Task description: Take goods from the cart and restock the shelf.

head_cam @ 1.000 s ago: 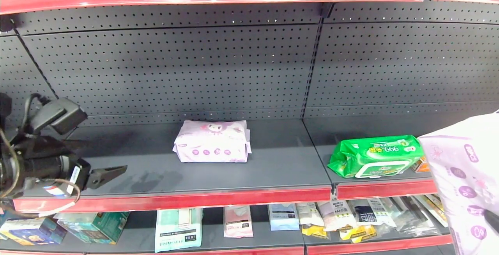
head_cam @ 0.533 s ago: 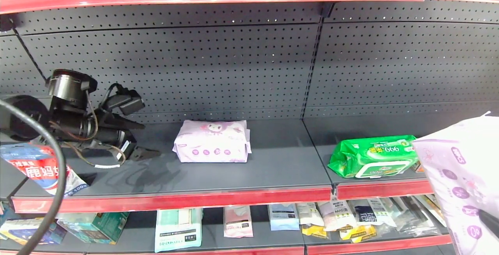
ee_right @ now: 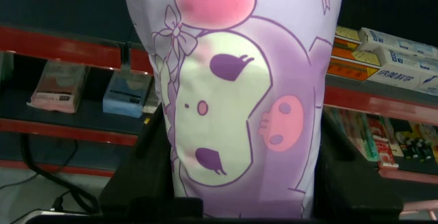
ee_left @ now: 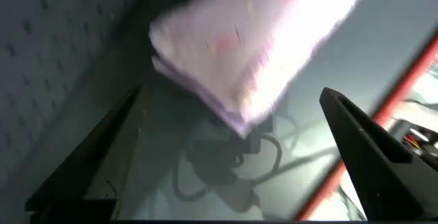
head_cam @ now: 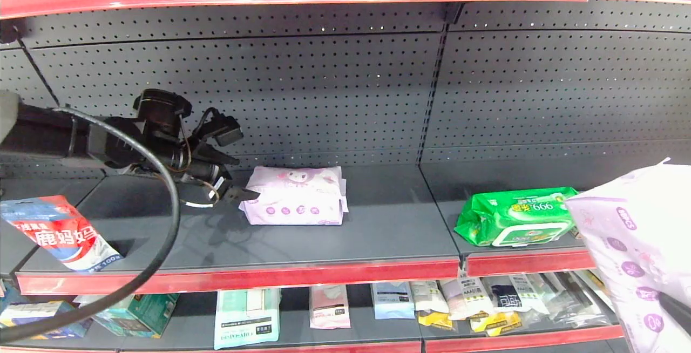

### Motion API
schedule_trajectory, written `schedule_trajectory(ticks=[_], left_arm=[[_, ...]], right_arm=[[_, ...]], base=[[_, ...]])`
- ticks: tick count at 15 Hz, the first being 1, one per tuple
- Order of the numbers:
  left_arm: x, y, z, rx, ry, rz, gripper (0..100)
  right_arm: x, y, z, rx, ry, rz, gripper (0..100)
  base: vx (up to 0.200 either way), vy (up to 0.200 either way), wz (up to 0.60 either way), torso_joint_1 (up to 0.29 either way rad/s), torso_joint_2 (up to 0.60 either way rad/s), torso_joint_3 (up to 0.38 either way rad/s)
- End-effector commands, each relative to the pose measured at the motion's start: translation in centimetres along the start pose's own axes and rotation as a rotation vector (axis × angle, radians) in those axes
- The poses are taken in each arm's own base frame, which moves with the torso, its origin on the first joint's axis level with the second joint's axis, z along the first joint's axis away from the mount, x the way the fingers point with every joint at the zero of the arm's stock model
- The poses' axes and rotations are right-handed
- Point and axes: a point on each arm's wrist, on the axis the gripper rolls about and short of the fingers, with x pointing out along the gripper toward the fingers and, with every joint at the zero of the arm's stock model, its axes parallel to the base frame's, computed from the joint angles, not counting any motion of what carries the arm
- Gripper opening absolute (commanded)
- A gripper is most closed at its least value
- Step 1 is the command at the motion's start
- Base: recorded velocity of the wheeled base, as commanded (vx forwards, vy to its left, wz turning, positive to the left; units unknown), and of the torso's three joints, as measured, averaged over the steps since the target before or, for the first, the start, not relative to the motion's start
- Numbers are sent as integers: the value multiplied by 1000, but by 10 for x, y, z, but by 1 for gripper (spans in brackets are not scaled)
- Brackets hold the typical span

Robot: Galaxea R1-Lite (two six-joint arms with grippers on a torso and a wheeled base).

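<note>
A pink tissue pack (head_cam: 294,196) lies flat in the middle of the dark shelf (head_cam: 378,234). My left gripper (head_cam: 241,194) hovers just above the shelf at that pack's left end, open, with nothing between its fingers. In the left wrist view the same pack (ee_left: 253,53) sits just ahead of the left gripper (ee_left: 229,97), and the fingers (ee_left: 363,142) are spread wide. My right gripper (ee_right: 239,148) is shut on a second pink tissue pack (ee_right: 233,80), held upright. In the head view that held pack (head_cam: 637,234) is low at the right, in front of the shelf.
A green wipes pack (head_cam: 518,215) lies on the shelf's right section. A red, white and blue bag (head_cam: 59,234) leans at the shelf's left end. Several small packets (head_cam: 394,299) fill the lower shelf. Perforated back panels (head_cam: 324,94) close the rear.
My left arm has swung from the shelf's front left corner inward and to the right, up to the lying pink pack. The held pack at the right has drifted slightly left.
</note>
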Motion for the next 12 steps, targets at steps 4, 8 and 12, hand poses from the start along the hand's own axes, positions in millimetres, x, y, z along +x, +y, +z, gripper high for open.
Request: schedule_trajectory(ticks=[4, 8, 12], left_arm=[[23, 5, 4, 22, 15, -35, 100], [35, 17, 12, 39, -9, -19, 100], [44, 19, 14, 39, -2, -36, 100]], right_arm=[[1, 0, 0, -3, 7, 4, 0], [1, 0, 0, -3, 8, 3, 0], [1, 0, 0, -11, 5, 1, 0]], base=[[0, 0, 0, 0, 0, 0], [0, 0, 0, 0, 0, 0], [0, 0, 0, 0, 0, 0]])
